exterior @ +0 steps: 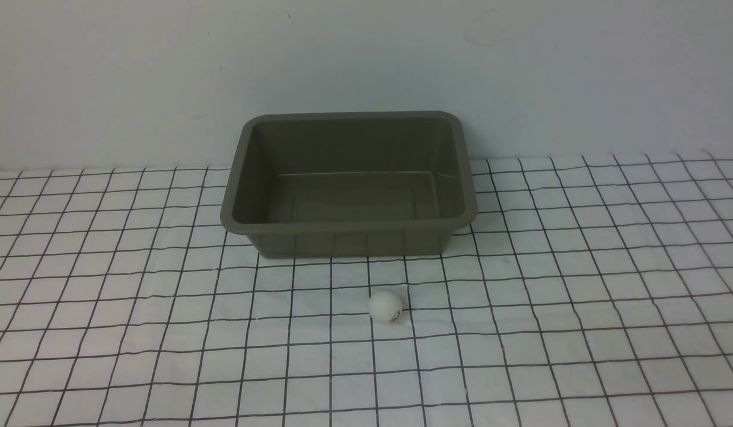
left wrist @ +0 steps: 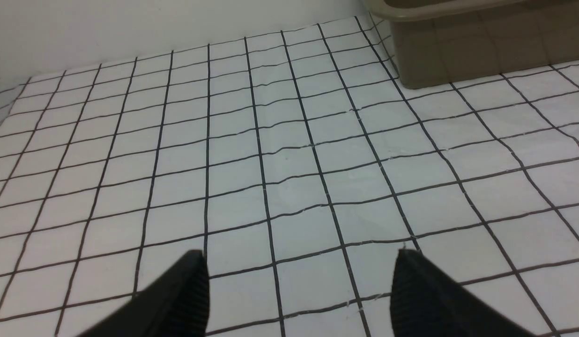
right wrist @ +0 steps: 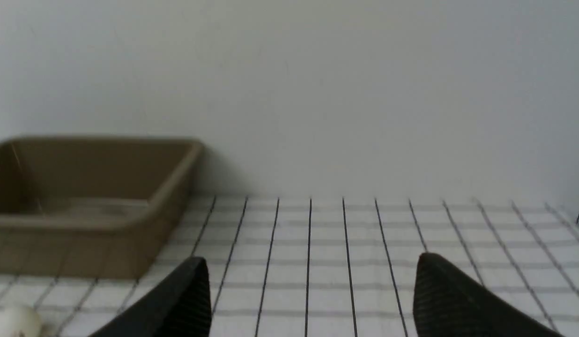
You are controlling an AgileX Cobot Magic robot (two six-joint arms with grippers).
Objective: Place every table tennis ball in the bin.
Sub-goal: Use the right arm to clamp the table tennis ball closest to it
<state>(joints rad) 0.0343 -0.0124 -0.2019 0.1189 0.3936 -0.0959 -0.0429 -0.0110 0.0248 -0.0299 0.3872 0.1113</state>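
A white table tennis ball (exterior: 385,306) with a dark mark lies on the checked cloth just in front of the olive-brown bin (exterior: 349,226). The bin stands at the back middle against the wall, with nothing showing inside it. Neither arm shows in the front view. My left gripper (left wrist: 299,255) is open and empty over the cloth, with the bin's corner (left wrist: 458,51) far ahead of it. My right gripper (right wrist: 313,262) is open and empty, well above the cloth. In the right wrist view the bin (right wrist: 83,224) and the ball (right wrist: 13,320) show off to one side.
A white cloth with a black grid (exterior: 580,296) covers the table. A plain pale wall (exterior: 366,59) rises right behind the bin.
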